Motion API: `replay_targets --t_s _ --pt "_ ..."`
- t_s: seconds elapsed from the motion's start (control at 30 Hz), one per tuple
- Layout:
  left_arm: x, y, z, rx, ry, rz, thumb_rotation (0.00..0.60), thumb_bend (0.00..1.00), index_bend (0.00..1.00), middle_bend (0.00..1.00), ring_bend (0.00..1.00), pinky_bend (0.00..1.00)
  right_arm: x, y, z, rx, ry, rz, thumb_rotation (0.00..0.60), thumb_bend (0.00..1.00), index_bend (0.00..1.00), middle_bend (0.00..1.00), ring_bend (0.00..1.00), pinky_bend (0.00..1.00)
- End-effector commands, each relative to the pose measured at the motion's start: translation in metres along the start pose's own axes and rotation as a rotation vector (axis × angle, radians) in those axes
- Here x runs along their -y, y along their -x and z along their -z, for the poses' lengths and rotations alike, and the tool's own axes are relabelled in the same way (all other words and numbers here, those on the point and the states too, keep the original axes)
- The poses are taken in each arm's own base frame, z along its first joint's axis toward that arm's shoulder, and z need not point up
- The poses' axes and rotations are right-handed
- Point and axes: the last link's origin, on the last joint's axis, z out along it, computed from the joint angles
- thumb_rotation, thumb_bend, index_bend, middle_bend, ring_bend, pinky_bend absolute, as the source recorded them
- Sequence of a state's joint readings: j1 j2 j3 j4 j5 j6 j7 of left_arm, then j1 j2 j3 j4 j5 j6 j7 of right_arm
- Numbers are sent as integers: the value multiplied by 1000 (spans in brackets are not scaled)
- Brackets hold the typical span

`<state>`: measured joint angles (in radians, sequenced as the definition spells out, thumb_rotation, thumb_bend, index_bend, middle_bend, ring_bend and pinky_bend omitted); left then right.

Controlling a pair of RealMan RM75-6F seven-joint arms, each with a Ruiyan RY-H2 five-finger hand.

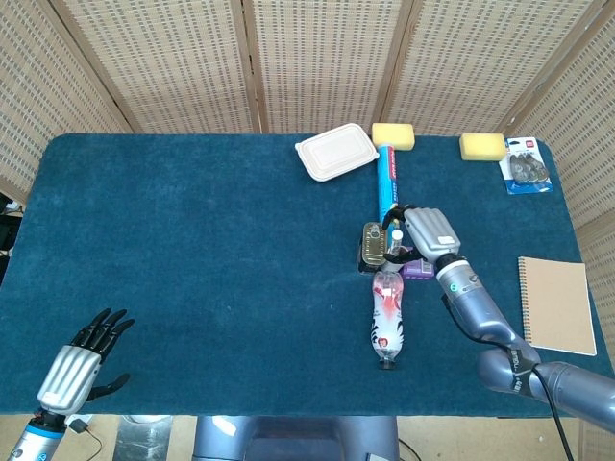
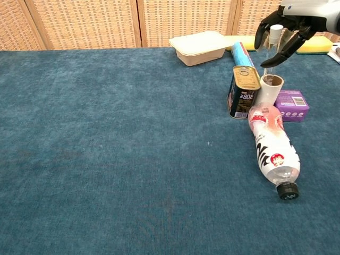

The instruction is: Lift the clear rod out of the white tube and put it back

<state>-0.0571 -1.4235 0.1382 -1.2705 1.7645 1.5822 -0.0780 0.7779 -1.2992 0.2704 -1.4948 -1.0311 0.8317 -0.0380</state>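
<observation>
In the white tube (image 2: 271,88), the clear rod (image 2: 273,45) stands let go, the dark fingers (image 2: 264,27) of the right hand (image 2: 291,24) open around it near its white cap; its lower end sits inside the tube's open mouth. In the head view the right hand (image 1: 428,231) shows its grey back, the arm reaching in from the lower right. The tube stands upright, touching a gold tin can (image 2: 243,92) on one side and a small purple box (image 2: 291,105) on the other. A plastic bottle (image 2: 272,147) lies on its side in front of them, cap toward the camera. Behind the can lies a blue roll (image 2: 242,54), then a closed white lidded container (image 2: 199,47). The left hand (image 1: 80,359) hovers at the near left edge of the blue counter (image 1: 192,250), fingers spread, holding nothing.
</observation>
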Motion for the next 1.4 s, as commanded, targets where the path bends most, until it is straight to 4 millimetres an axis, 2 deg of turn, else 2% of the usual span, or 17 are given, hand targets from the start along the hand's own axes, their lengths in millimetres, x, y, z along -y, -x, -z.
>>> replay_targets --t_s 0.03,0.3,0.67,0.97,1.17,1.4 --pt "0 0 0 -1 -1 0 600 164 104 97 41 224 0 1 1 2 -3 8 545 213 406 354 315 351" --pt "0 -1 1 -4 0 1 600 163 104 98 41 224 2 1 2 13 -7 21 542 199 378 335 295 333" --pt "-2 2 1 5 12 3 600 164 104 98 41 223 2 -31 12 -53 -10 39 541 194 355 324 283 320" --pt "-3 0 2 -1 14 1 600 163 104 97 41 224 -17 -55 18 -92 49 76 543 194 344 316 271 312" --pt "-2 -1 2 -8 12 2 600 164 104 98 41 224 -36 -69 33 -112 86 117 542 195 334 302 254 304" --pt "1 -4 2 -21 2 6 600 163 104 98 41 224 -56 -76 76 -141 63 225 541 195 307 291 239 305"
